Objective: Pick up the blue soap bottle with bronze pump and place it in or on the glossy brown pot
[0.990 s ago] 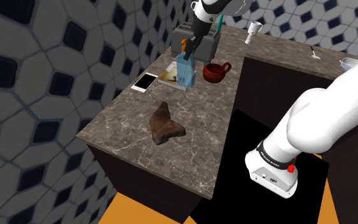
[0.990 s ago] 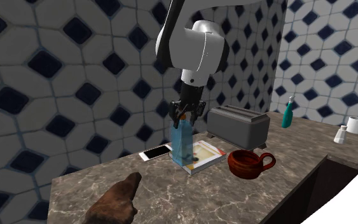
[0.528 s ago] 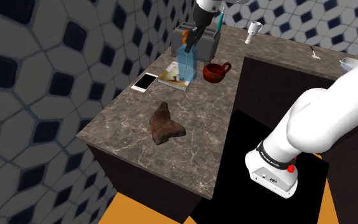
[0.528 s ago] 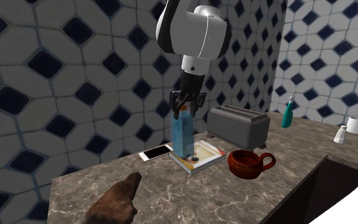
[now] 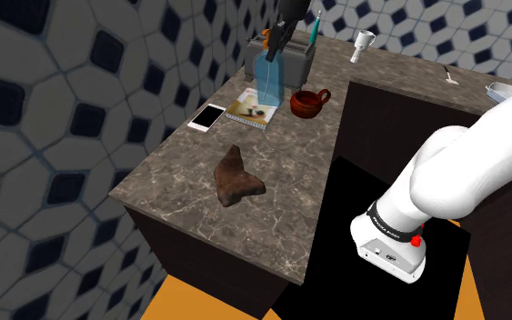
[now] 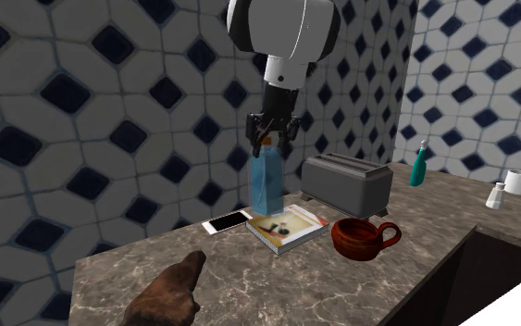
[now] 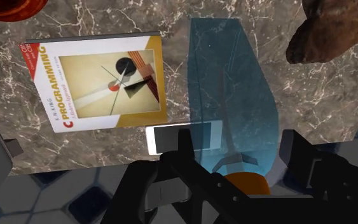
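1. The brown lump [image 6: 170,292] sits far to the second exterior view's left, well away from the bottle. I think it is in no danger.
2. The phone [image 6: 226,222] lies flat on the counter [image 6: 277,282], almost under the bottle. If the bottle slips, it could land on the phone.
3. The see-through blue bottle [image 6: 266,185] hangs in the air above the counter, over the phone and the near edge of the book. The gripper [image 6: 270,139] has its jaws closed on the orange pump [image 7: 247,184] at the very top. That is a small spot to hold, so the long bottle could swing or slide out on a fast move.
4. The book [image 6: 288,227] lies flat, just beside the phone. A dropped bottle could hit it too.
5. The grey toaster [image 6: 346,182] stands behind the book. A swinging bottle might bump it on the way over.
6. The shiny brown pot [image 6: 362,238] sits in front of the toaster. It is small and low, and the bottle is tall. Carried too low, the bottle could hit the rim and push the pot. Set down crooked, it could tip out.
7. In the wrist view the book's cover reads "C PROGRAMMING" in red. The small line beside it looks like "K N KING", but I am not sure.
8. The book's cover also has tiny writing that is too small to read.
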{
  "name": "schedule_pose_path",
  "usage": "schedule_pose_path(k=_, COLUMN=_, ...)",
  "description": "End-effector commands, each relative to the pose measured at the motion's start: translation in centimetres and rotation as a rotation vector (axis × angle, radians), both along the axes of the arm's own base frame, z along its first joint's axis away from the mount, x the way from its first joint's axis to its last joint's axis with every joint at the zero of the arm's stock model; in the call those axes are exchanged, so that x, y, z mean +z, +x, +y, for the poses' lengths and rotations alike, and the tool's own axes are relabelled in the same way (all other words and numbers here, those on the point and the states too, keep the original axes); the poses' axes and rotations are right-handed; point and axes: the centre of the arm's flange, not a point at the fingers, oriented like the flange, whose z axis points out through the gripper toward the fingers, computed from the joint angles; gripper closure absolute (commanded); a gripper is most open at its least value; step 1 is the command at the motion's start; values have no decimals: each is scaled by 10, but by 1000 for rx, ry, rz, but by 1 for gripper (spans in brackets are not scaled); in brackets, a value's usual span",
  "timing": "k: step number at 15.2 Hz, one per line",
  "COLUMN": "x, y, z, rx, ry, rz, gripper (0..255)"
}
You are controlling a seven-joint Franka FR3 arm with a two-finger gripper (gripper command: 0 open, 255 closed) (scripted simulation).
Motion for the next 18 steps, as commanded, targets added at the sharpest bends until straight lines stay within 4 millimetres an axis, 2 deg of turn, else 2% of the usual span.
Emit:
schedule_pose_path(k=1, x=6, y=-2, z=-13, rx=0, ry=0, rz=0, gripper=255)
schedule_pose_path(k=18, x=39, y=-33, z=-233, rx=0, ry=0, rz=0, gripper=255)
